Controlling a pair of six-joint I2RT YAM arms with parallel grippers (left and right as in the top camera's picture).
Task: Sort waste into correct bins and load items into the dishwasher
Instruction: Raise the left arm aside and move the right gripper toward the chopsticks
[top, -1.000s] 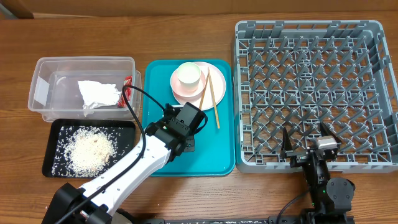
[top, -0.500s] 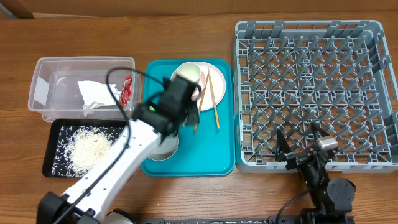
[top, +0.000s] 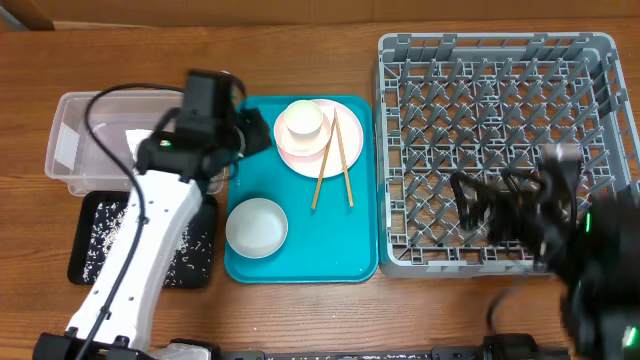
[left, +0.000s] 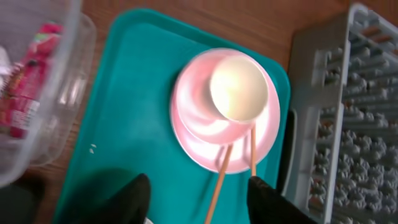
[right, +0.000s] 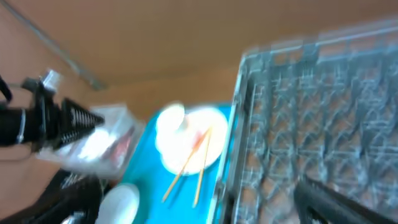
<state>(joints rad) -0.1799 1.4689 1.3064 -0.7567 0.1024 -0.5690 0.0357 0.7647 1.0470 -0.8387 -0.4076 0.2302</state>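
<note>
Cup (left: 239, 87) upright on pink plate (left: 199, 124), mouth up; bowl (top: 257, 227) mouth up.

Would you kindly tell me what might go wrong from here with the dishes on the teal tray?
Two wooden chopsticks lean on the round pale pink plate; lifting that plate could send them sliding off.
The small white cup stands on the plate and may tip if the plate goes first.
The right gripper shows blurred above the large grey plastic dish rack; its fingers might catch a peg.
</note>
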